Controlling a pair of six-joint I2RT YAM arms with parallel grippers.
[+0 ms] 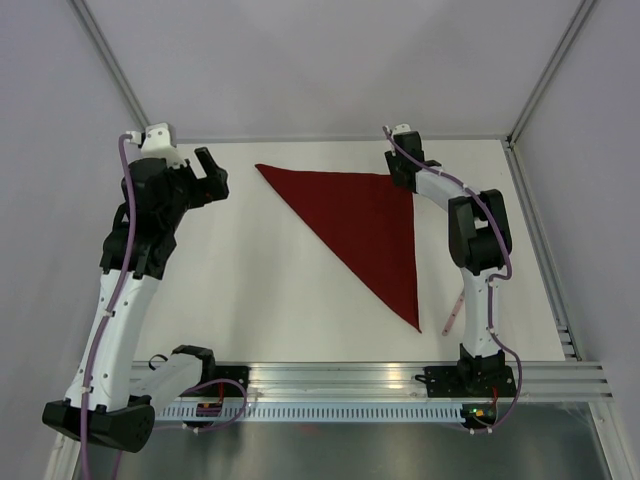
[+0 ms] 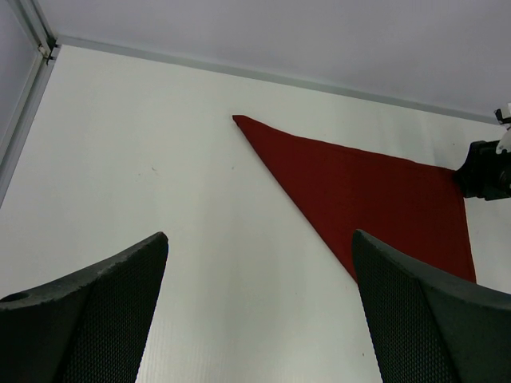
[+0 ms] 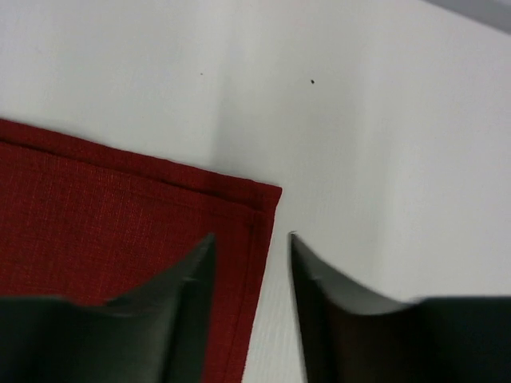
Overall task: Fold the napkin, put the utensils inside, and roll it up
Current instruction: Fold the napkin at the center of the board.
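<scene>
The dark red napkin [image 1: 370,225] lies flat on the white table, folded into a triangle with its long edge running from far left to near right. My right gripper [image 1: 400,166] hovers low over the napkin's far right corner [image 3: 255,195]. Its jaws are open, one finger over the cloth [image 3: 120,215] and the other over bare table, and nothing is pinched between them. The fork [image 1: 450,318], slim and pale pink, lies by the napkin's near tip, partly hidden behind the right arm. My left gripper [image 1: 212,170] is open, raised left of the napkin [image 2: 375,191], and holds nothing [image 2: 259,235].
Metal frame posts stand at the far corners [image 1: 512,140]. A rail [image 1: 400,375] with both arm bases runs along the near edge. White table [image 1: 270,290] stretches left of and in front of the napkin.
</scene>
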